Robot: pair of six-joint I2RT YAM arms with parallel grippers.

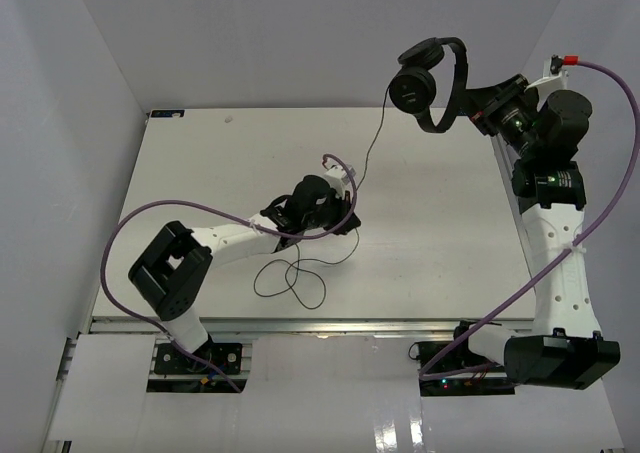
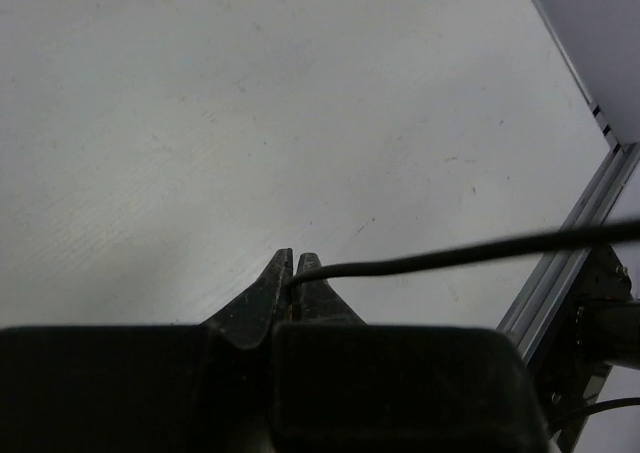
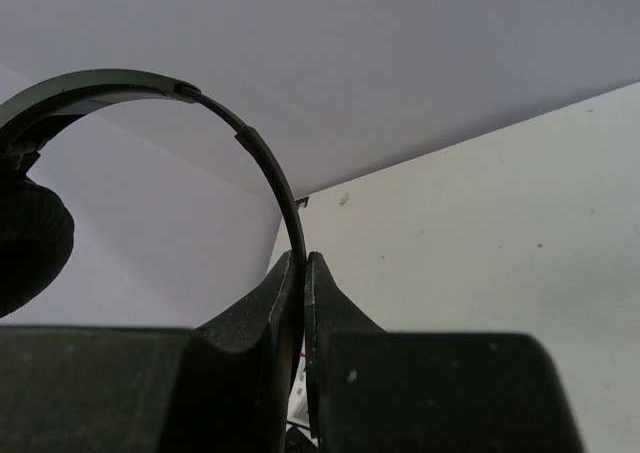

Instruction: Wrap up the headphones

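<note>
The headphones [image 1: 432,78] hang in the air above the far right corner of the table [image 1: 200,173], with the right gripper [image 3: 303,261] clenched on the thin headband [image 3: 268,163]; so narrow a hold could let them swing or slip if the arm turns quickly. Lower down, the left gripper [image 2: 294,260] pinches the cord [image 2: 450,256] near the table's middle. A hard pull could drag the cord out of that pinch or strain it at the earcup [image 1: 412,90], and the loose loops [image 1: 289,269] nearby may tangle.
</note>
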